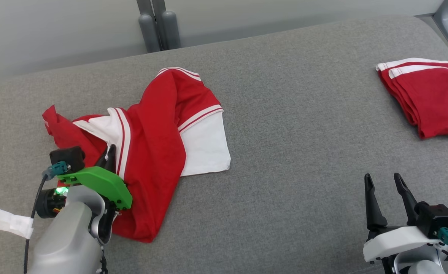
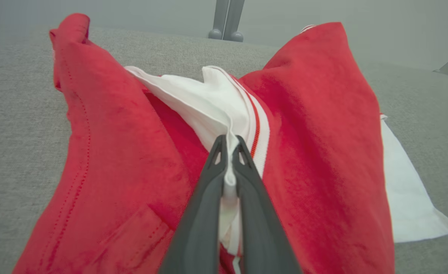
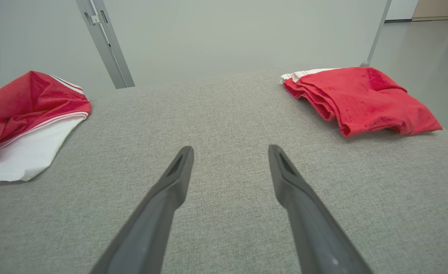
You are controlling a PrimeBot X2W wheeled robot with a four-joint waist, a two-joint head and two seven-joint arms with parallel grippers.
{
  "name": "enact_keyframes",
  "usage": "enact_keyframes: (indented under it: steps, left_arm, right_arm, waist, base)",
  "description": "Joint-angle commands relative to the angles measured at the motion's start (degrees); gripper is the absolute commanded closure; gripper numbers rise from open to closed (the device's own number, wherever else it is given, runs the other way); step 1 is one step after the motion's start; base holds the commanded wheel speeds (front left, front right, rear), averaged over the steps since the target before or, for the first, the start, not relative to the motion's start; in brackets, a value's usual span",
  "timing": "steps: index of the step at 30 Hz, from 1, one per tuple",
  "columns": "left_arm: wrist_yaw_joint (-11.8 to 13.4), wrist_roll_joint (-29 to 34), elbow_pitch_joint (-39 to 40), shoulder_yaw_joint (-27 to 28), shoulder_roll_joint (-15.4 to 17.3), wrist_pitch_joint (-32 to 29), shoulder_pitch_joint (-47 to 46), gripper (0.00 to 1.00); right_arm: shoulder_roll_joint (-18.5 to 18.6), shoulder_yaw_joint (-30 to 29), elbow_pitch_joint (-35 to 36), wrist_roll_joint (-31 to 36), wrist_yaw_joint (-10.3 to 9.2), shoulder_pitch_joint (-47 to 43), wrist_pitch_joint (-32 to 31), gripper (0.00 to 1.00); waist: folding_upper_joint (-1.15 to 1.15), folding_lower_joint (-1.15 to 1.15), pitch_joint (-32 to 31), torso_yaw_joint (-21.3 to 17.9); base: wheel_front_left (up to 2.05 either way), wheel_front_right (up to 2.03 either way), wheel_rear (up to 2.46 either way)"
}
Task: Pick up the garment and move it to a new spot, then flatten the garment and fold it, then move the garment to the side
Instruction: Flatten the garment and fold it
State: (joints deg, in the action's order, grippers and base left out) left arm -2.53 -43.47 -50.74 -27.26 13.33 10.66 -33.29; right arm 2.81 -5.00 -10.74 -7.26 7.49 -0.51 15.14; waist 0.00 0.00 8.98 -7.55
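Grey padded surface (image 1: 285, 95): the crumpled red-and-white garment (image 1: 155, 144) lies on its left part, with a second red garment (image 1: 425, 102) folded well apart at far right. Cloth judged light, limp, likely to drape and bunch; a hem or seam should give a surer hold than a mid-panel fold. The right gripper (image 1: 383, 179) is wide open and empty over bare surface. The left gripper (image 2: 230, 144) is closed, pinching a white fold just beside the striped trim (image 2: 260, 133).

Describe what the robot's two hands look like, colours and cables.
The left hand has a green cover, grey forearm, black cable and white tape. The right hand has a white cover. Both have long dark fingers and teal connectors.
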Motion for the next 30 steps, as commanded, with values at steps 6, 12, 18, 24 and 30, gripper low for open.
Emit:
enact_keyframes:
  steps: [6,12,18,24,30]
  left_arm:
    - [-1.0,4.0,1.9,-3.7,-0.9,2.4,-1.1,1.00]
    - [-3.4,10.6,9.7,-12.8,-3.9,2.9,1.6,1.00]
    - [-4.8,14.4,17.5,-24.2,-7.2,1.0,3.8,1.00]
    - [-5.0,15.4,18.8,-32.0,-9.6,2.0,3.1,1.00]
    - [-5.0,7.3,17.9,-37.6,-10.3,2.4,5.3,0.00]
  right_arm:
    - [0.2,-0.1,-0.5,-0.2,0.00,-0.8,0.0,0.00]
    - [0.2,-0.4,-0.8,-0.9,0.00,-1.7,0.0,0.00]
    - [0.2,0.1,-0.9,-2.1,0.00,-1.0,0.0,0.00]
    - [0.2,0.0,-1.3,-3.5,0.00,-1.3,0.0,0.00]
    - [0.1,-0.2,-1.6,-4.1,0.00,-1.9,0.0,0.00]
  waist:
    - [0.00,0.00,-1.9,-0.7]
    - [0.00,0.00,-3.8,-2.1]
    - [0.00,0.00,-3.7,-5.2]
    - [0.00,0.00,-2.5,-8.5]
    - [0.00,0.00,-1.8,-9.6]
  base:
    - [0.00,0.00,0.00]
    - [0.00,0.00,0.00]
    - [0.00,0.00,0.00]
    - [0.00,0.00,0.00]
    - [0.00,0.00,0.00]
